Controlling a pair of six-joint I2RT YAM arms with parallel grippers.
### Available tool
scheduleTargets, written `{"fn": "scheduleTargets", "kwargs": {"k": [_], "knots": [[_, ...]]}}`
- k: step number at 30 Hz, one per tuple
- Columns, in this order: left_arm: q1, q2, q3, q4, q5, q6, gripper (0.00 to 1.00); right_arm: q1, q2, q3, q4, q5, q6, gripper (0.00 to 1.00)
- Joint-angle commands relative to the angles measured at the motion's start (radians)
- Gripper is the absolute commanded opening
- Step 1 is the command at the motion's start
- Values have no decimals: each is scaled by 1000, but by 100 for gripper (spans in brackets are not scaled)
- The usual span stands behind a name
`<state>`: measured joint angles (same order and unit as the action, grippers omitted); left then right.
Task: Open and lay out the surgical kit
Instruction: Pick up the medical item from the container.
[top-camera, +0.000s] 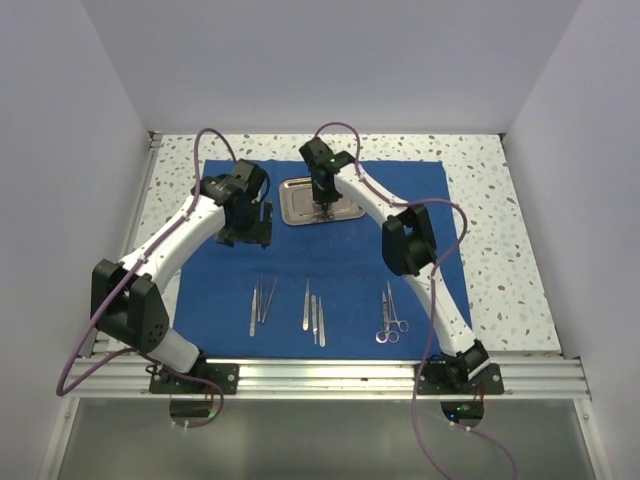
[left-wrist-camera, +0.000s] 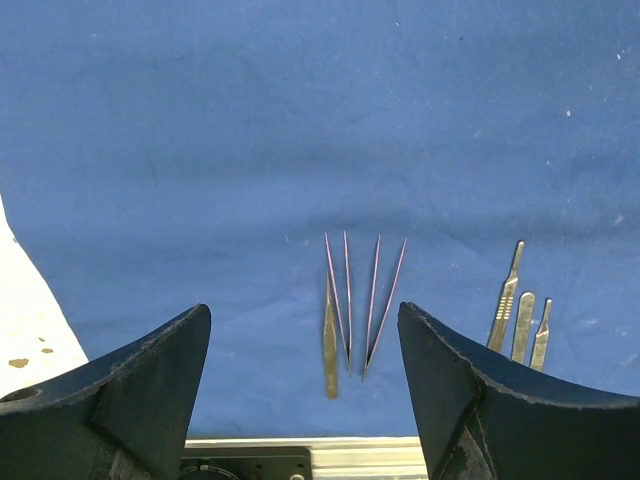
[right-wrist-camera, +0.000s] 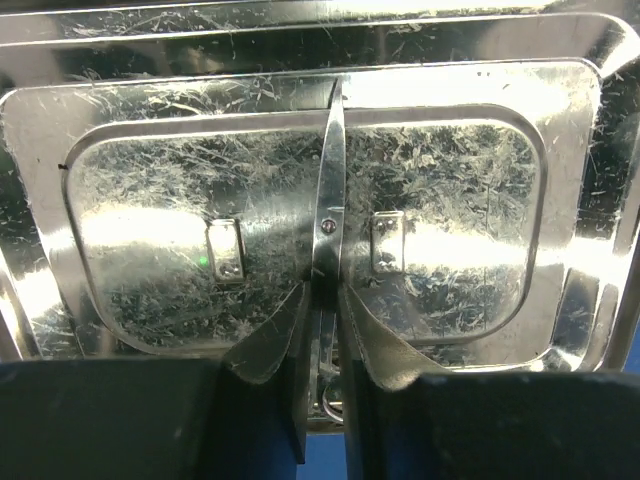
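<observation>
Two grippers work over the royal-blue cloth drape (top-camera: 330, 270), which lies spread flat on the speckled white tabletop (top-camera: 490, 230). The right gripper (right-wrist-camera: 322, 300) has its fingers (right-wrist-camera: 268, 350) pressed together on a slim pair of steel scissors (right-wrist-camera: 330, 180), blades closed, pinched just behind the pivot screw; the blades jut out past the fingertips over the floor of the shiny rectangular steel tray (right-wrist-camera: 300, 30); cannot tell whether the tips touch it. The left gripper (left-wrist-camera: 303, 315) hovers above the cloth with its fingers (left-wrist-camera: 130, 390) spread wide; thin steel tweezers (left-wrist-camera: 360, 300) lie on the cloth ahead of the gap, nearer the finger on the right of that view; three steel scalpel handles (left-wrist-camera: 520, 320) lie just outside that same finger. Ring-handled steel instruments (top-camera: 392, 315) lie on the cloth, well apart from both sets of fingers.
</observation>
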<state>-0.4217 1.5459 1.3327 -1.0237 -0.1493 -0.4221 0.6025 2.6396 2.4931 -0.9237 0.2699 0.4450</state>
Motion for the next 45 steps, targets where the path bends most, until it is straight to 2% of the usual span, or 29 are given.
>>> {"fn": "scheduleTargets", "kwargs": {"k": [1, 5, 11, 18, 22, 24, 28, 29, 34, 38, 41, 44, 45], "knots": [[15, -41, -9, 27, 1, 22, 79, 14, -1, -283, -152, -67, 20, 17], [17, -67, -33, 31, 2, 14, 79, 25, -128, -467, -89, -84, 31, 9], [20, -95, -56, 40, 10, 6, 79, 37, -202, -599, -84, -98, 41, 11], [21, -101, -56, 43, 30, 3, 79, 43, -182, -476, -210, -107, 67, 41], [21, -107, -56, 43, 27, 3, 79, 43, -211, -454, -237, -116, 89, 43], [21, -110, -59, 43, 25, 5, 79, 43, -220, -480, -221, -123, 104, 41], [21, -115, -61, 42, 22, 6, 79, 45, -213, -569, -179, -156, 119, 26], [21, -116, -61, 39, 21, 8, 79, 43, -205, -579, -169, -162, 120, 18], [20, -119, -66, 31, 11, 14, 79, 46, -188, -640, -135, -173, 130, 2], [21, -121, -66, 30, 8, 16, 79, 48, -155, -646, -122, -173, 124, 0], [21, -118, -61, 28, 5, 17, 79, 48, -151, -587, -135, -176, 107, 0], [21, -113, -61, 34, 11, 14, 79, 45, -174, -459, -177, -164, 97, 0], [21, -113, -59, 36, 13, 14, 79, 42, -175, -366, -199, -156, 93, 0]]}}
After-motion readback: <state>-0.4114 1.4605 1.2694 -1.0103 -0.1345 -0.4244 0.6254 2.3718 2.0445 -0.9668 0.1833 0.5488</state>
